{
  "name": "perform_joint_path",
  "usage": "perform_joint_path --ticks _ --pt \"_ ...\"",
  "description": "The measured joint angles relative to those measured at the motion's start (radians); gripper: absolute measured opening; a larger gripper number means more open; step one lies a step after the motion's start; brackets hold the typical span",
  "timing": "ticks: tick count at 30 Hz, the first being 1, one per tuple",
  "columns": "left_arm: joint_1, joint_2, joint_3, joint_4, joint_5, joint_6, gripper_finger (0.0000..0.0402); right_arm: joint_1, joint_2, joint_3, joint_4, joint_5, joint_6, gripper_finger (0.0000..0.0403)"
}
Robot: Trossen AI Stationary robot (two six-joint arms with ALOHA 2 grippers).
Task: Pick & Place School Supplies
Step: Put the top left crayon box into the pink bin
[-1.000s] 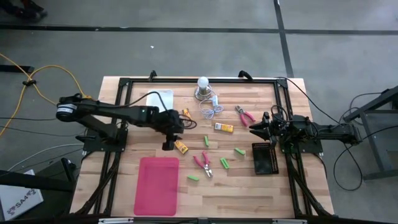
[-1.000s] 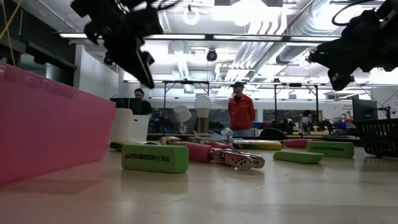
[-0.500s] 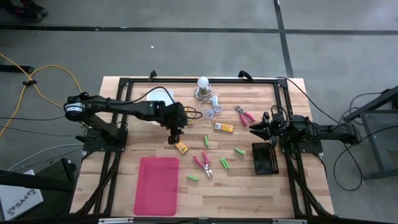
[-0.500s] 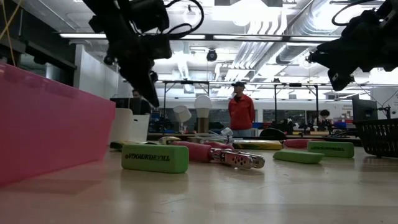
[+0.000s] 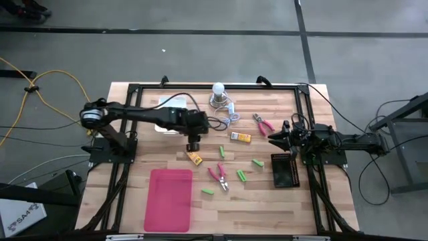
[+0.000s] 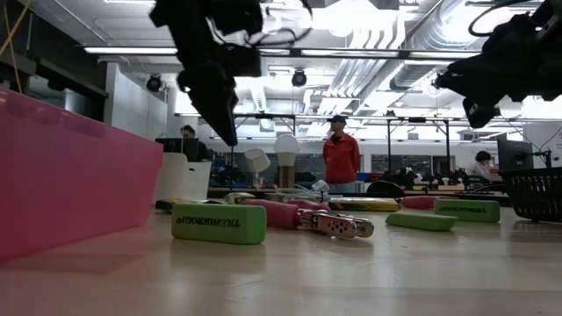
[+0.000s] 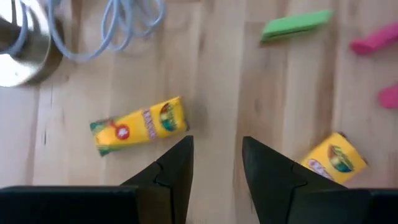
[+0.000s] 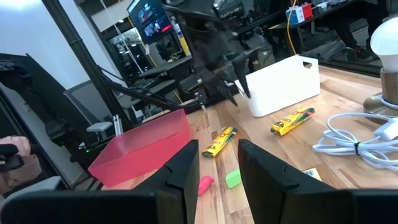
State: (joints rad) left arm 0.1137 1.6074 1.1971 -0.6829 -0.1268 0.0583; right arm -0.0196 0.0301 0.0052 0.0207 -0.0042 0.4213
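Note:
My left gripper (image 5: 194, 146) hangs open above the table, pointing steeply down, with bare wood between its fingers (image 7: 217, 146). One yellow crayon box (image 7: 140, 126) lies just beyond its tips toward the cord (image 7: 112, 25). A second box (image 5: 195, 158) lies on its near side, and a third (image 5: 241, 137) lies farther right. Several green erasers (image 5: 222, 151) and two pink-handled pliers (image 5: 219, 175) (image 5: 263, 124) lie flat on the wood. My right gripper (image 5: 273, 137) waits open at the right, held level and holding nothing.
A pink bin (image 5: 168, 199) stands at the near left and a white bin (image 5: 170, 107) at the far left. A black basket (image 5: 283, 169) sits by the right arm. The bulb (image 5: 218, 90) with its coiled cord stands at the far middle. People stand in the room behind.
My left gripper has moved toward the table's right edge and a little toward the far edge, past the near crayon box, and has tipped more steeply downward. Its fingers stay apart. Nothing on the table has moved.

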Motion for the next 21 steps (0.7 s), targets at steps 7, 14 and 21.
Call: perform_joint_path --ticks 7,14,21 --pt "0.032 0.102 0.077 -0.017 -0.018 0.009 0.0131 0.0 0.003 0.0 -0.001 0.001 0.0 0.0101" --pt "0.029 0.106 0.078 -0.019 -0.03 0.105 0.0131 0.0 0.004 0.0 -0.001 0.001 0.0 0.0101" --pt "0.089 0.106 0.078 -0.044 0.116 0.193 0.0131 0.0 0.004 0.0 -0.002 0.001 0.0 0.0101"
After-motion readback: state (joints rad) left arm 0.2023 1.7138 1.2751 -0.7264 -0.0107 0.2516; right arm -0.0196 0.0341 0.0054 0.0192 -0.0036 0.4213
